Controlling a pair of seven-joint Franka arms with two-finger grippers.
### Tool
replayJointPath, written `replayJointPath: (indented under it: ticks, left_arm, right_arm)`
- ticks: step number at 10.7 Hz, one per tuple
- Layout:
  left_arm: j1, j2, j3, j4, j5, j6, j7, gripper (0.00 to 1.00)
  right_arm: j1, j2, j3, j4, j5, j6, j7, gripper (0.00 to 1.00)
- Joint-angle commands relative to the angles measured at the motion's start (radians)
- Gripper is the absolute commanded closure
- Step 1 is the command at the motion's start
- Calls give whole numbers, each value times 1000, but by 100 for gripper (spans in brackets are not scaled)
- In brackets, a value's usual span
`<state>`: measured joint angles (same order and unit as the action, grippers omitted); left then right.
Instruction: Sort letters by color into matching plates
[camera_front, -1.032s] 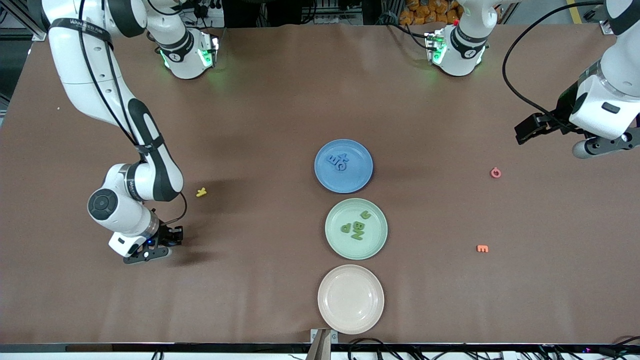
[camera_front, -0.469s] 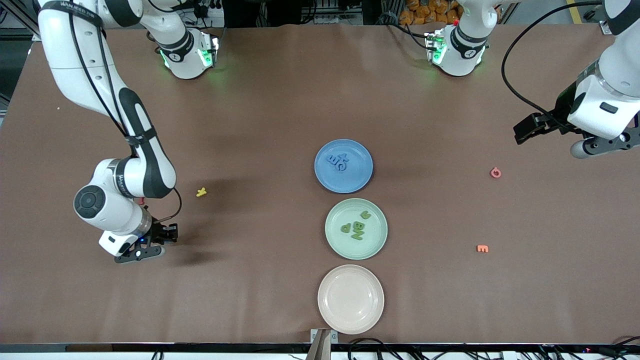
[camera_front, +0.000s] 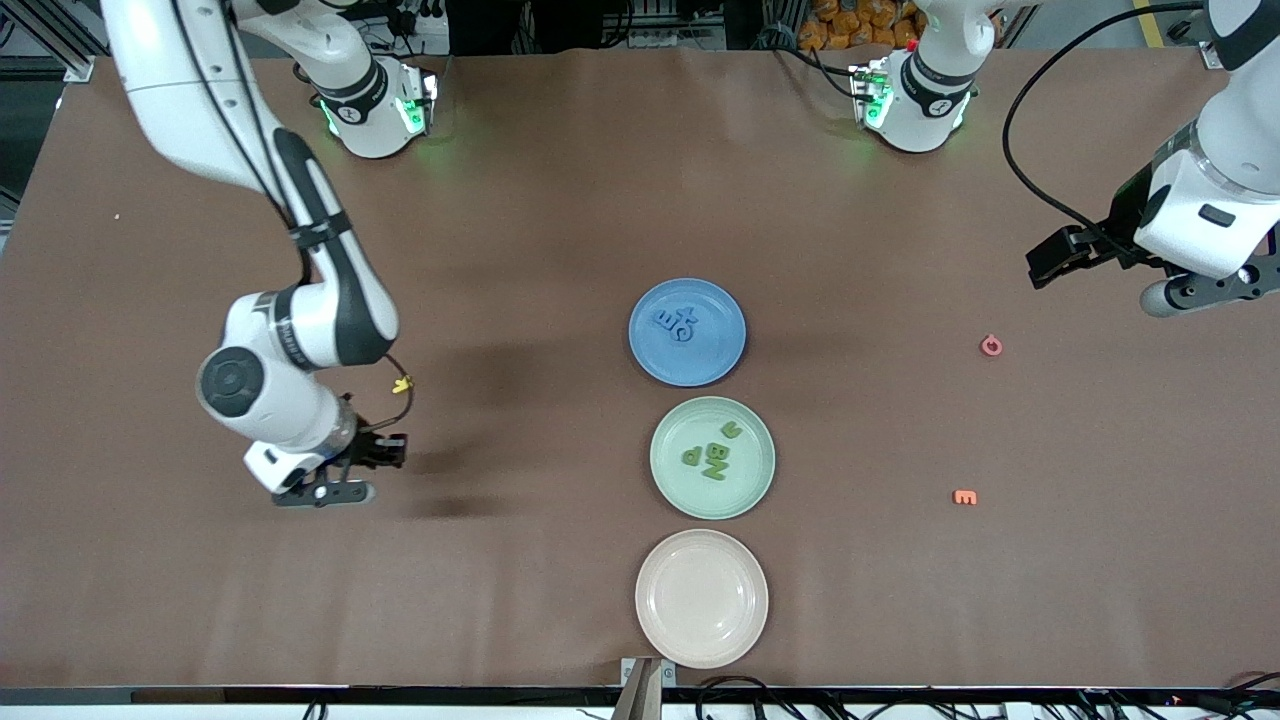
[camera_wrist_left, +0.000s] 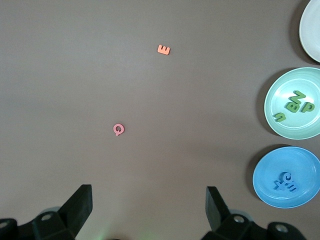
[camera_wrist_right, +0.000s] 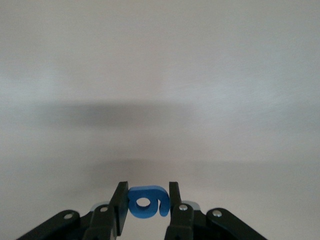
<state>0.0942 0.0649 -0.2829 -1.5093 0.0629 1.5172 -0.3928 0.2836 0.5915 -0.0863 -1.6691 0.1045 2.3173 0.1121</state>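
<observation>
My right gripper (camera_front: 388, 452) hangs over bare table toward the right arm's end, shut on a small blue letter (camera_wrist_right: 145, 202) that sits upright between its fingers. The blue plate (camera_front: 718, 352) at mid-table holds a cluster of blue letters (camera_front: 675, 322). Nearer the front camera, the mint green plate (camera_front: 690, 492) holds several green letters (camera_front: 715, 455). My left gripper (camera_front: 1050, 265) waits open and empty high over the left arm's end of the table. The left wrist view shows both the green plate (camera_wrist_left: 274, 107) and the blue plate (camera_wrist_left: 267, 167) with their letters.
A beige-pink plate (camera_front: 702, 620) lies bare nearest the front camera. A yellow letter (camera_front: 402, 384) sits on the table beside the right arm. A pink letter (camera_front: 991, 345) and an orange letter E (camera_front: 965, 497) lie toward the left arm's end.
The right arm has swung with the blue letter in its gripper, first away from the plates, then back toward them. The left arm has barely moved.
</observation>
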Motion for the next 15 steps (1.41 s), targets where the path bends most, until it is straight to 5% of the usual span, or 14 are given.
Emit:
replayJointPath:
  ticks: [1,8,15]
  left_arm:
    - [-5,-5,4,-8,-23,-3,17,0]
    - [2,-10,2,-6,-25,-5,23,0]
    - [5,-10,4,-6,-23,-3,25,0]
  right_arm:
    - [152,-44,-3,-24,1,-42,219,70]
    - [500,-9,0,-6,3,-44,541,70]
    - [588,99,63,117,0,-42,624,69]
